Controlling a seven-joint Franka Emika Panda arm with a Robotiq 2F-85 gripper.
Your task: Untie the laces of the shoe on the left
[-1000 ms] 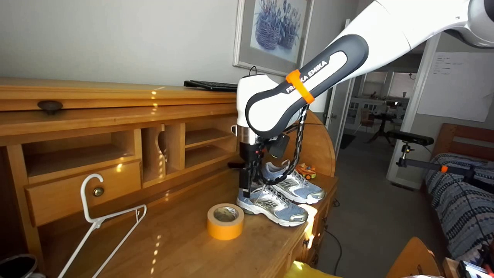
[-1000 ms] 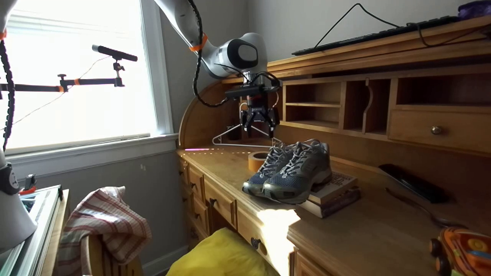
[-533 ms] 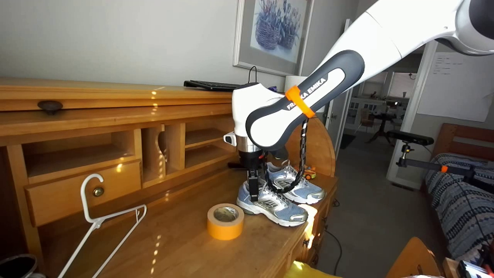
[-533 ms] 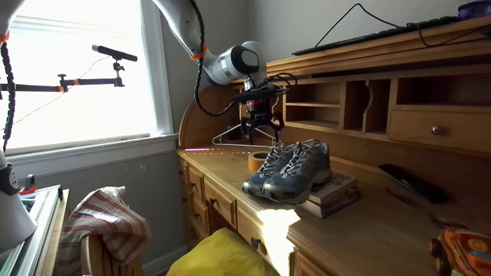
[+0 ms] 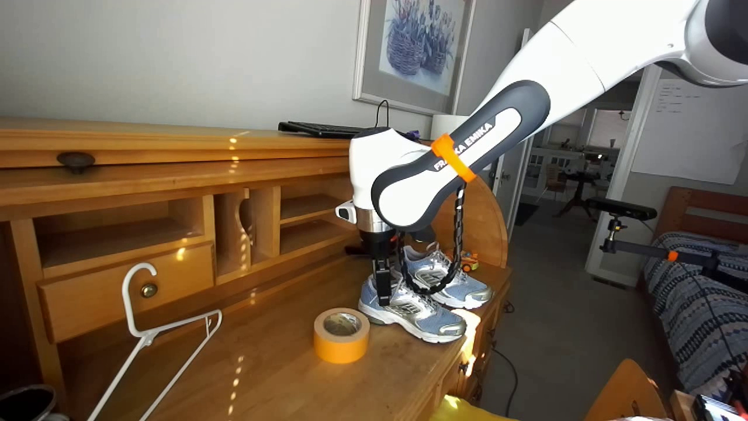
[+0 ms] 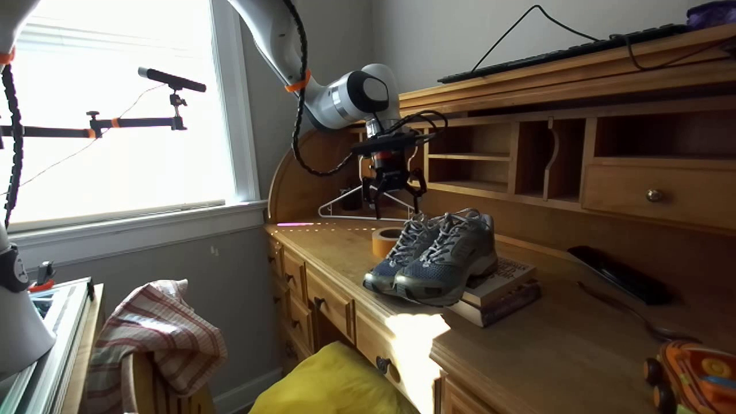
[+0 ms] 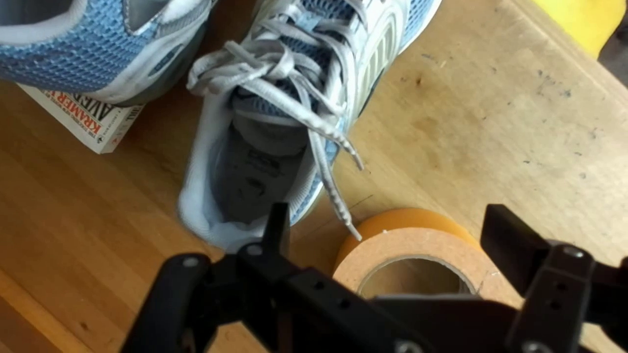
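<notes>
1. Dropping lower over the past second, the gripper (image 6: 397,211) is holding its fingers wide apart, grasping nothing.
2. The laces (image 7: 282,66) are lying across the shoe (image 5: 415,313) on the right in the wrist view, apparently tied, ends trailing near the tape roll (image 7: 412,240).
3. The descent is probably lining up a tug on those ends; untying is still waiting.

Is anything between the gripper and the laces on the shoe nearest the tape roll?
Nothing visible: the wrist view shows the laces uncovered ahead of the open gripper. The tape roll lies beside the shoe, not in between.
</notes>
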